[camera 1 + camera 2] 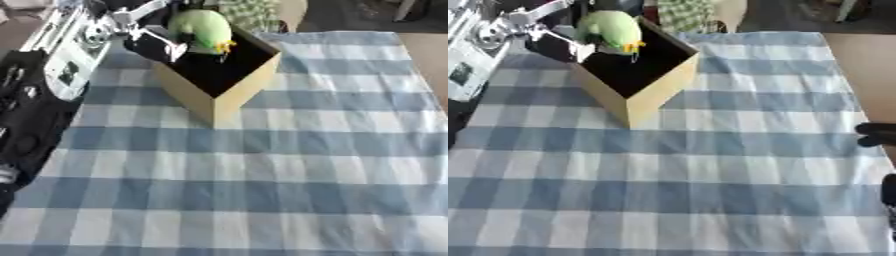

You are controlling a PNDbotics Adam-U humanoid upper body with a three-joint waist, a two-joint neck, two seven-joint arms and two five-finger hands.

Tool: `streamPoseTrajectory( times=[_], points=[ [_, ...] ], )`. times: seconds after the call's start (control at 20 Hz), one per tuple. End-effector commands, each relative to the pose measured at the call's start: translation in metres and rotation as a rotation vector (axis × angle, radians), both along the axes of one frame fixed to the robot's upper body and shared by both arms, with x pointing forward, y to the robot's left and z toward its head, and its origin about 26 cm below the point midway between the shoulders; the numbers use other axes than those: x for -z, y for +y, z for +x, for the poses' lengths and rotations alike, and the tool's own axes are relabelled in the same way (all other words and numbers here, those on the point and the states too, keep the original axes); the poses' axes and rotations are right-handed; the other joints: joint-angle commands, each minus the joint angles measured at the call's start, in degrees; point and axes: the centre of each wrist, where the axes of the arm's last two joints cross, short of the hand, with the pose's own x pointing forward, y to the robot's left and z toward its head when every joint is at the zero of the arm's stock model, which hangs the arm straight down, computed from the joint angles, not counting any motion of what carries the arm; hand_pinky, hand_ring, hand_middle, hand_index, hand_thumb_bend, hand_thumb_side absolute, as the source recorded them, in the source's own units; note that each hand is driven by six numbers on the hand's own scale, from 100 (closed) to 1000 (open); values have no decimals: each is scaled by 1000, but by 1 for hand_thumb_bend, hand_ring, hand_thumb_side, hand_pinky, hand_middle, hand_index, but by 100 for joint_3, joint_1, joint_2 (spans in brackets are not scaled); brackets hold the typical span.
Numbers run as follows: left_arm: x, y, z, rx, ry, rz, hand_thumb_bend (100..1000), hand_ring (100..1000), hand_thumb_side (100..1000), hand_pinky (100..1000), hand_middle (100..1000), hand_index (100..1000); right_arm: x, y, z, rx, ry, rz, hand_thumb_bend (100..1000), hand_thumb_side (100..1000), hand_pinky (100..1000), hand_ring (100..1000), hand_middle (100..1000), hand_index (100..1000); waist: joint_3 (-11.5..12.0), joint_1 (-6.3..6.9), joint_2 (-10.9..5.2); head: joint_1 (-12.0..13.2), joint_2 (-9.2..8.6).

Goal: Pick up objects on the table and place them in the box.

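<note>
One green toy hangs over the box — left hand grasping it.

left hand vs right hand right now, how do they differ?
The left hand is up over the box, while the right hand is up at the table's right edge, away from the box. The left hand holds the green toy above the box opening; the right hand holds nothing. The left hand shows with its arm in both views; the right hand shows only as dark fingers in the right eye view. Both are mostly black.
</note>
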Motion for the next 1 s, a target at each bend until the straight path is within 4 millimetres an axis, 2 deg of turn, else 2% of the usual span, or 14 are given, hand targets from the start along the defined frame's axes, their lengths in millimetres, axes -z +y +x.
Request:
streamPoseTrajectory(
  times=[0.05,0.4,0.85,1.0],
  points=[
    [-13,-6,2,-27,-56,0,100,511,201,250,591,692,-11,-1,2,-23,-18,-27,100,741,749,719,583,776,-48,16,-70,85,-115],
    [1,-6,14,-114,-61,18,100,516,188,258,593,692,-12,0,4,-35,-16,-16,100,744,747,718,581,776,-114,29,2,141,-168],
    [13,-11,18,-142,-62,55,100,533,169,279,609,698,-12,3,5,-47,-4,-5,100,748,745,716,579,776,-141,19,29,177,-203],
    [18,-12,19,-131,-43,49,100,558,139,303,633,731,-11,3,5,-47,4,-1,100,750,745,716,578,776,-147,14,37,188,-204]
  ],
)
